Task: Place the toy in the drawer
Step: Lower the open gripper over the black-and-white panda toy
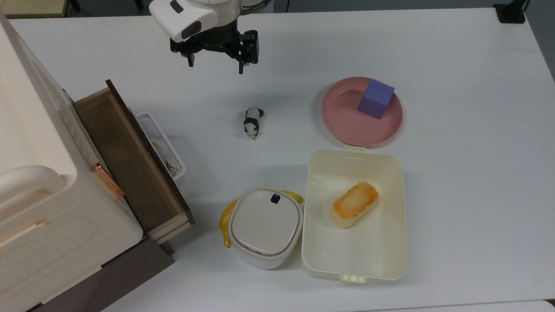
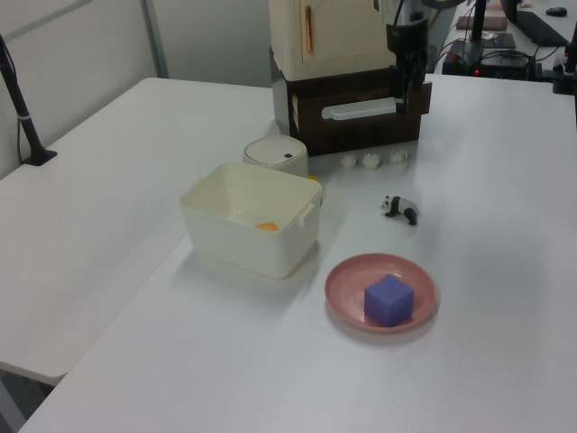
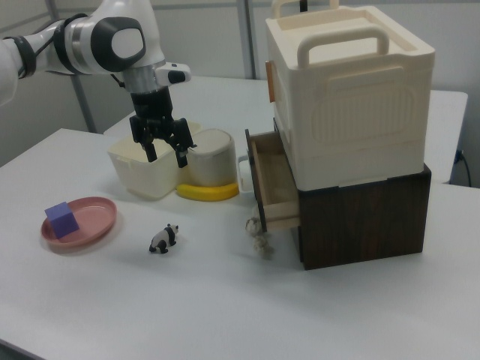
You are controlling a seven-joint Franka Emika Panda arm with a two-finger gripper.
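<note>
Top view: I see the black two-finger gripper (image 1: pixel 215 65) with jaws spread, empty — well apart from the tiny black-and-white panda figurine (image 1: pixel 252 122) on the white table (image 1: pixel 455 52).
Left view: panda sits near the pink plate (image 2: pixel 347 280).
Right view: the pulled-out wooden drawer (image 3: pixel 271 180) gapes, panda outside it.

The arm (image 3: pixel 97 37) is glossy white with rounded shells and dark grey joint bands. Its gripper (image 1: pixel 215 65) is black, with two slim black fingers (image 3: pixel 181 157).
</note>
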